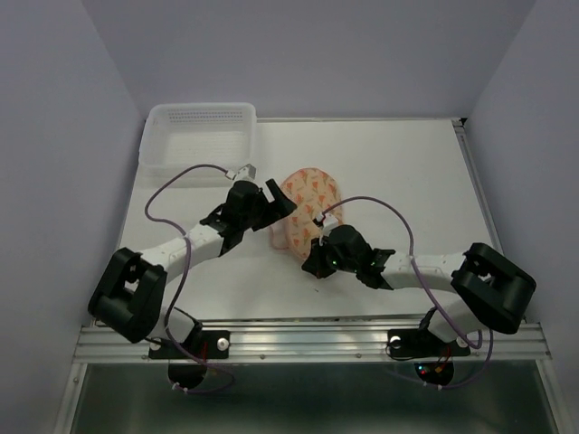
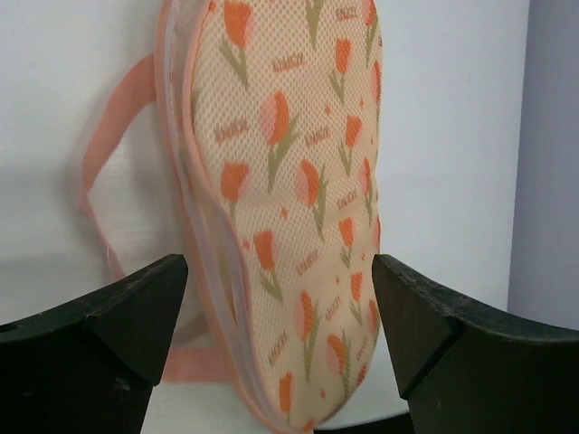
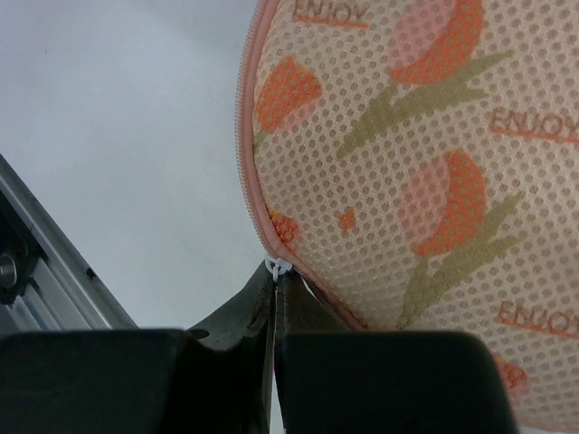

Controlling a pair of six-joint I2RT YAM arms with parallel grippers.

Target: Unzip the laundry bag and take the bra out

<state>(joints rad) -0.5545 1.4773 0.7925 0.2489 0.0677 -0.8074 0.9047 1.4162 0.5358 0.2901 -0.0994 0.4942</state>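
Bag [image 1: 308,192] lies on the table [image 1: 407,181] near mid-width, between the two grippers. One lobe points toward the back wall, and the near lobe is partly hidden under the right arm's wrist. The mesh face shows an orange tulip print with pink edge trim. The pink strap [image 2: 93,176] forms a loop beside it.

Zip pull [image 3: 276,268] is white and sits at the bag's rim. The teeth above it are parted.

Right gripper [image 3: 274,348]: fingers clenched together, pinching the zip pull at its lower end.

Left gripper [image 2: 280,280]: fingers spread wide and grasping nothing. The bag is seen between the tips, and whether they touch it cannot be told.

Basket [image 1: 199,110]: white, perforated, at the far left corner, well apart from the bag.
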